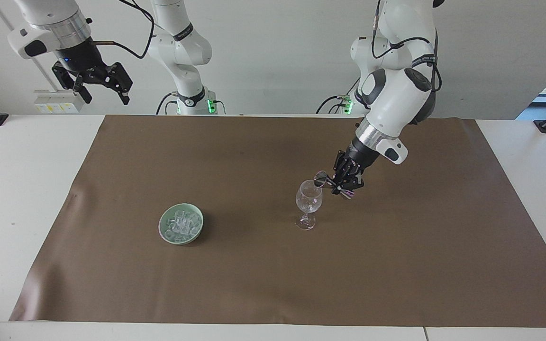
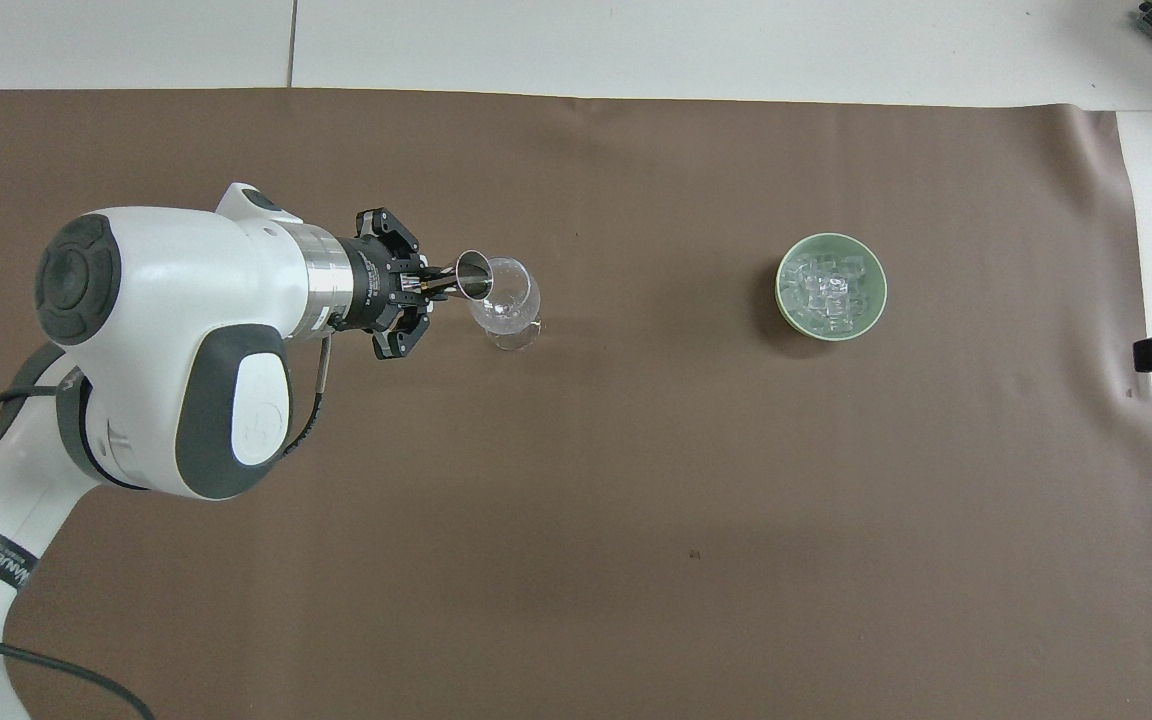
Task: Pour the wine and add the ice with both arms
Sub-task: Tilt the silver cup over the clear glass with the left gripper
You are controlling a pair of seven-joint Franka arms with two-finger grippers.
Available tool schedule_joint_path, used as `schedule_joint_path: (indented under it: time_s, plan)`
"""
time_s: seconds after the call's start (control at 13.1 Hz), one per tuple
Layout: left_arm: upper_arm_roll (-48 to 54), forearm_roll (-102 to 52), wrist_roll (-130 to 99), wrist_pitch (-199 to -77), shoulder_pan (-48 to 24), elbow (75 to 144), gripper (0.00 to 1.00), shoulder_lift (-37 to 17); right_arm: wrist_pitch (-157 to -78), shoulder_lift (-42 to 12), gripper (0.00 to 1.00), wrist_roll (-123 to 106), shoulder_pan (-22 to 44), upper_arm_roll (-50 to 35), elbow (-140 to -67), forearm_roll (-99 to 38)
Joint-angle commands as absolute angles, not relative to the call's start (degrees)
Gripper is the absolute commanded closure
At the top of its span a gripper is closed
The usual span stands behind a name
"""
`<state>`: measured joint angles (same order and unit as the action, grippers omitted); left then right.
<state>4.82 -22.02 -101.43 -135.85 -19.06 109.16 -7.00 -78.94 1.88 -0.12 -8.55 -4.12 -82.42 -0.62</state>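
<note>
The right gripper [image 1: 100, 85] is hanging high in the air near its own base, over the bare white table [image 1: 22, 189] at the right arm's end, its two black fingers [image 1: 123, 90] spread apart around nothing; that arm is waiting. The ice [image 1: 181, 225] is lying as a heap of clear chunks in a pale green bowl [image 1: 164, 234], which is sitting on the brown mat [image 1: 254, 284] toward the right arm's end, well apart from everything else. Toward the left arm's end of the mat a clear stemmed glass [image 1: 308, 201] is standing upright on its foot. A small metal measuring cup [image 1: 321, 178] is being held tilted, its open mouth leaning over the rim of the glass. The left gripper [image 1: 344, 182] is clamping that cup between its fingers, the wrist angling down from the white forearm above. In the overhead view the ice [image 2: 829, 290] is filling the bowl [image 2: 786, 300], and the left gripper [image 2: 433, 288] is reaching along the mat [image 2: 636, 500] with the cup [image 2: 471, 275] overlapping the edge of the glass [image 2: 511, 305]
</note>
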Motion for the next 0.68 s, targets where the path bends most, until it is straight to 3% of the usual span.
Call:
schedule_joint_path:
  time_s: [0.0,0.61]
  plan:
    - [4.04,-18.99,-104.06,-136.49,-20.74,107.93,1.0,-8.0,-79.36,2.81,0.0,-0.97,-8.88,-4.22,-83.5,-1.41]
    - [4.04,-12.58,-106.79,-136.49,-21.62,106.96,1.0,-8.35,-79.28,2.81,0.0,-0.88,-8.79,-4.22,-83.58,-1.41]
